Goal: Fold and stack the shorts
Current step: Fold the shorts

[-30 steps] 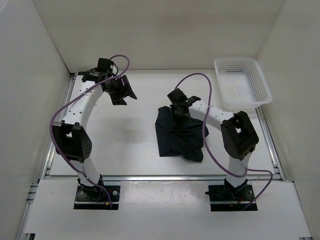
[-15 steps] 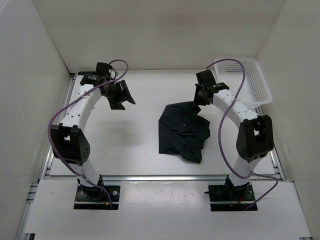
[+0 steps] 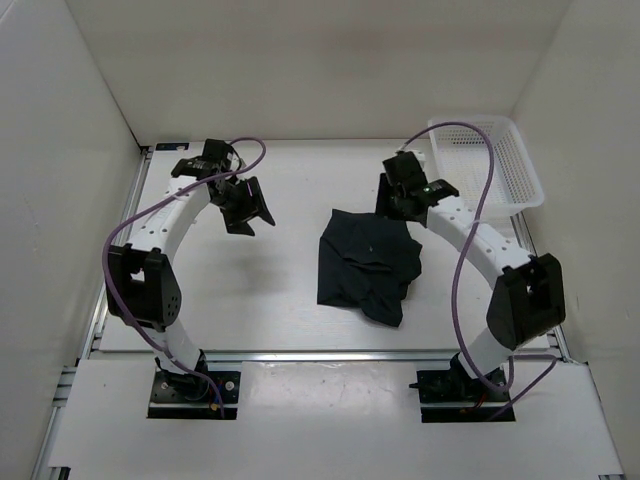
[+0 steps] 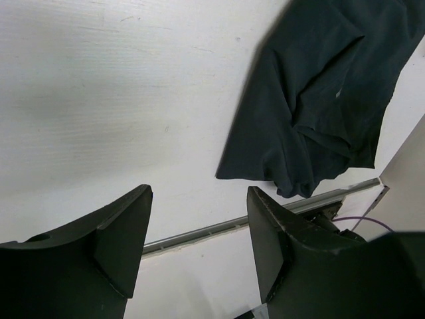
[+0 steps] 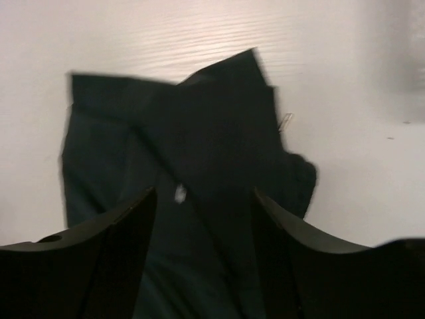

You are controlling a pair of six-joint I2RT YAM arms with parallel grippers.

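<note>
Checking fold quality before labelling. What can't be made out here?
Top view: shorts layers and legs; dark fabric merges into one mass.
Right wrist view: shorts blurred, near edge hidden behind the right pincer.
Left wrist view: shorts cut off by the top and right edges.

A white desk (image 3: 270, 270) is sitting inside a plain white enclosure. Behind the desk, a back wall (image 3: 320, 60) is rising smooth and bare. A left wall (image 3: 50, 200) is standing along the desk's left side, and a right wall (image 3: 600, 170) is closing off its right side. Metal rails (image 3: 320, 355) are running along the desk's left, right and near edges. In front of the desk, past the near rail, a white panel (image 3: 330, 420) is lying flat. Soft, even light is filling the enclosure and casting only faint grey shadows on the desk, whose surface is showing a fine grain and a few small marks.
</note>
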